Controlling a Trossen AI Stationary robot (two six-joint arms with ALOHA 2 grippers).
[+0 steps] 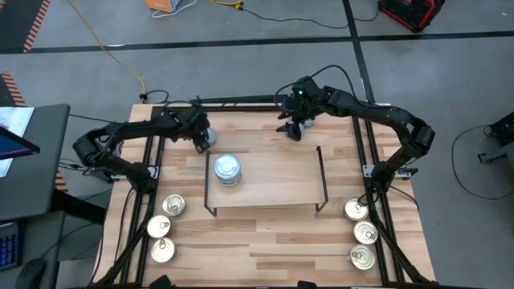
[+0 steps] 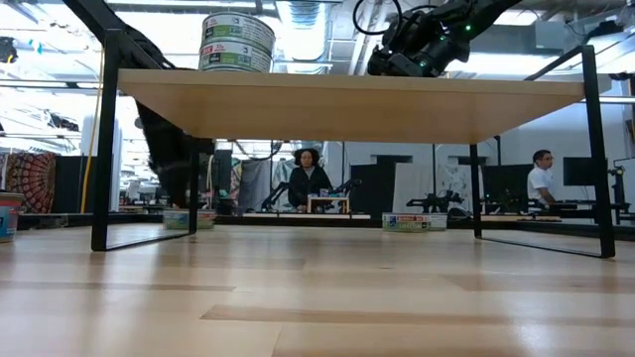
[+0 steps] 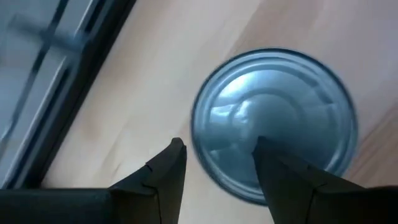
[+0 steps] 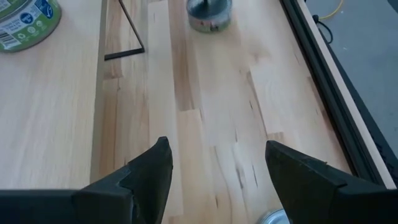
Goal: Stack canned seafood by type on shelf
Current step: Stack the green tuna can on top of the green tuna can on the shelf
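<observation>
Directly beneath left tool point(image 3: 214, 165) (fingers apart): blue-grey tin point(image 3: 273, 121).

The left gripper point(image 1: 202, 144) hangs low at the far left of the bench, jaws parted. The right gripper point(image 1: 294, 131) is at the far middle, raised, jaws parted and empty.

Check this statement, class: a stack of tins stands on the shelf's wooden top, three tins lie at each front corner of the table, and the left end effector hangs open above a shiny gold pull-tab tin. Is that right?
One detail is wrong. The left wrist view shows the left end effector open above a dull blue-grey tin with no pull tab. The stack on the shelf and the three tins at each front corner stand as stated.
</observation>
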